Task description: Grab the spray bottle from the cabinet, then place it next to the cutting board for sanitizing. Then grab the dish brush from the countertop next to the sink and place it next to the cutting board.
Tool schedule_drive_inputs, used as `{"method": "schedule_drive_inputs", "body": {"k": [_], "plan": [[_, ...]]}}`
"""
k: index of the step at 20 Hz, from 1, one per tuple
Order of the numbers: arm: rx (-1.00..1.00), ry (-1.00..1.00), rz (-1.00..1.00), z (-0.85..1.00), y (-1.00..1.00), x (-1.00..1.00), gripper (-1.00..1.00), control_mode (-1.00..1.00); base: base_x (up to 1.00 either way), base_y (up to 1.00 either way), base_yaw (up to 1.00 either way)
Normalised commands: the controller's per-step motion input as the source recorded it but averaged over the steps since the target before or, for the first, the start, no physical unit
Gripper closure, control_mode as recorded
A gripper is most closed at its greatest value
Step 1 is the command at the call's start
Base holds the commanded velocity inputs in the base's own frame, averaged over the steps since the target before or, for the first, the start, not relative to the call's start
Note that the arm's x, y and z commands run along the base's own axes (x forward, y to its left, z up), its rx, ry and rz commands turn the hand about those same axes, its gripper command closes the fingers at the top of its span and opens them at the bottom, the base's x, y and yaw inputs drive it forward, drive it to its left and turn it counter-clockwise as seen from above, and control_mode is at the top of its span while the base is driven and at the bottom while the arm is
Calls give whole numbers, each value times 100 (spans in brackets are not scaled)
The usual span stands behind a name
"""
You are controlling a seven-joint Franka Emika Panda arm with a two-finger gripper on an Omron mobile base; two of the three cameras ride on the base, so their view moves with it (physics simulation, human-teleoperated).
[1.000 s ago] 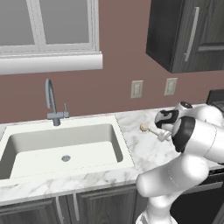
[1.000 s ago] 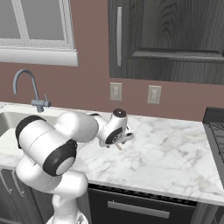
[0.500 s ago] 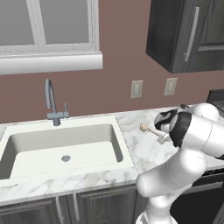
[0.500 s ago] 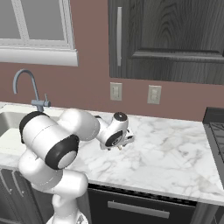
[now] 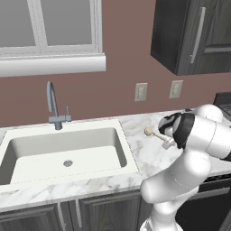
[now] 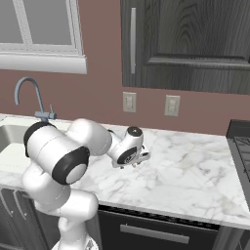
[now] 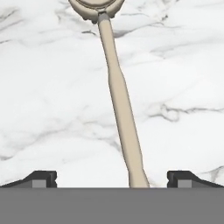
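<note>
So going left to right: the sink (image 5: pixel 67 155) sits on the left with its curved grey faucet (image 5: pixel 54 106), then bare marble tabletop (image 6: pixel 195 166), then the dish brush (image 5: pixel 155 135) lying flat just right of the basin, round head toward the sink and the handle running off toward the arm.

The end effector (image 7: pixel 111 178) is hovering right over the handle end with its jaws spread wide, nothing in them. In the hand view the dish brush (image 7: pixel 120 105) runs straight up the middle between the two fingertips (image 7: pixel 41 178), head at the far end, so the long axis points away from the hand and the jaws straddle it crosswise. Looks to me like a plain drop and squeeze should do it.

Tabletop is white marble with grey veins, flat, so the thin handle may be tricky to get under. Reddish wall with two outlets (image 5: pixel 141 91), dark cabinet (image 6: pixel 195 44) overhead, window on the left.
</note>
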Motion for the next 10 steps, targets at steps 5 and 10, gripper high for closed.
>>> {"method": "schedule_drive_inputs", "body": {"k": [5,10], "plan": [[0,0,0,-5,0,10,-100,-100,0,0,0],[0,0,3,0,0,18,-100,-100,0,0,0]]}}
